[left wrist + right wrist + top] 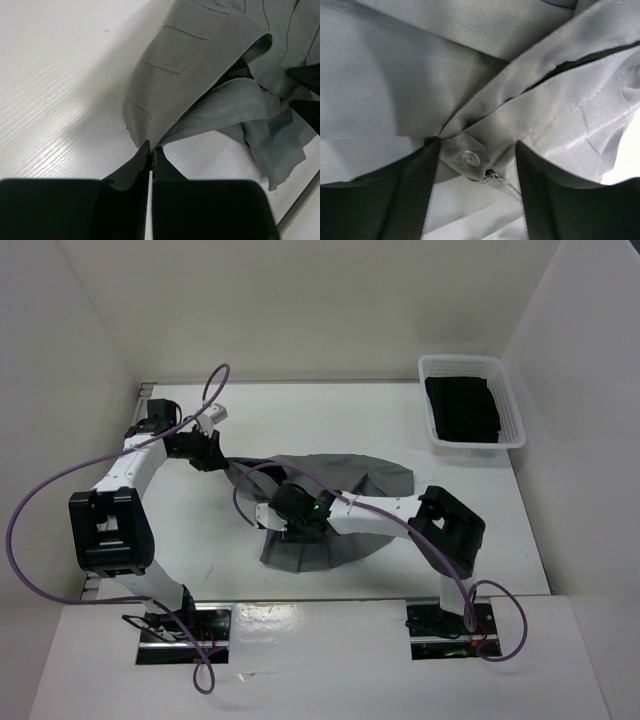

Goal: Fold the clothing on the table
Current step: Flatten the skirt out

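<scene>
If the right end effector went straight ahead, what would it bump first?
The grey skirt. The right end effector points into its folds, a clear button between its open jaws. It looks close, though depth is unclear.

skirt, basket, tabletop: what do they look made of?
Skirt: woven mid-grey cloth, matte; fine diagonal twill lines and stitched pleats show in the wrist views.
Basket: white plastic, probably moulded; open lattice walls.
Table: matte white board, perhaps laminate or paint; faint ribbed grain in the left wrist view, core not visible.
</scene>
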`<state>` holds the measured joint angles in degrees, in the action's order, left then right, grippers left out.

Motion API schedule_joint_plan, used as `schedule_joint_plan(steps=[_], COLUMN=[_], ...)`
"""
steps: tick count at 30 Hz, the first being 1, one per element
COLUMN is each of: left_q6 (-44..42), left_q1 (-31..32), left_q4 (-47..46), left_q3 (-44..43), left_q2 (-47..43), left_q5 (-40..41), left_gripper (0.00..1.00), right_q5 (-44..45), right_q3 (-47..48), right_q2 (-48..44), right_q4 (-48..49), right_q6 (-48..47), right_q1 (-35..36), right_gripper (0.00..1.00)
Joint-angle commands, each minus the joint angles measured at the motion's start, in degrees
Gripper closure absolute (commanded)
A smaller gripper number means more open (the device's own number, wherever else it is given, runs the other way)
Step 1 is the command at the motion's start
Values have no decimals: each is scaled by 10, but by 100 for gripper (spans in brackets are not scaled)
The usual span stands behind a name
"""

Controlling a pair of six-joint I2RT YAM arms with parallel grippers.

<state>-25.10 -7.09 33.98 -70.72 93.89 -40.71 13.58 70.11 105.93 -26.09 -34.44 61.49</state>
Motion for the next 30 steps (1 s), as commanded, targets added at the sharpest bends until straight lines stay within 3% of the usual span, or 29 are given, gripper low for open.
schedule_joint_plan(steps=[1,5,6,9,19,30], left_q6=[-1,-1,-1,-1,-1,-1], left_q1=[-4,-4,-4,-4,-4,-4], left_q4=[4,4,4,4,9,20], left_q3=[-3,-8,-8,-8,-14,-19], left_q2=[-11,-11,-11,-11,-11,-34], left_q5=[-12,-12,-12,-12,-12,-2], left_gripper=[99,99,99,99,99,99], right_q5=[-17,-23,-23,-29,-58,-138], right_q3=[6,6,6,6,78,201], right_q2=[5,5,5,5,-12,-63], right_q4=[31,31,31,25,-25,-76], right_q6=[-3,-3,2,8,32,92], right_q1=[5,5,5,5,-56,-220], right_gripper=[38,70,84,99,100,100])
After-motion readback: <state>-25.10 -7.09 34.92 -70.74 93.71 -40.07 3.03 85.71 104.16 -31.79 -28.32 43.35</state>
